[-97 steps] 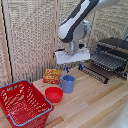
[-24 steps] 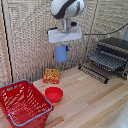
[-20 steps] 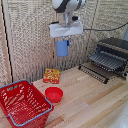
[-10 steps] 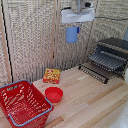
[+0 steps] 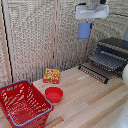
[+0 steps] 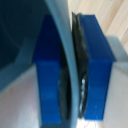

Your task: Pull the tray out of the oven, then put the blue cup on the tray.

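The blue cup [image 5: 84,30] hangs high in the air at the upper right of the exterior view, held from above by my gripper [image 5: 89,21], which is shut on its rim. In the wrist view the blue fingers [image 6: 95,70] pinch the cup's thin pale-blue wall [image 6: 70,60] between their dark pads. The oven [image 5: 114,49] stands at the exterior view's right with its door [image 5: 93,73] folded down. The tray [image 5: 107,61], a dark wire rack, sticks out of the oven over the door, below and to the right of the cup.
A red basket [image 5: 22,104] sits at the front of the exterior view's left, a red bowl [image 5: 54,94] beside it. A small red and yellow packet [image 5: 51,75] lies near the woven screen behind the wooden table [image 5: 90,107].
The gripper lifted the blue cup off the table and carried it up and toward the exterior view's right, closer to the oven. The other objects stayed put.
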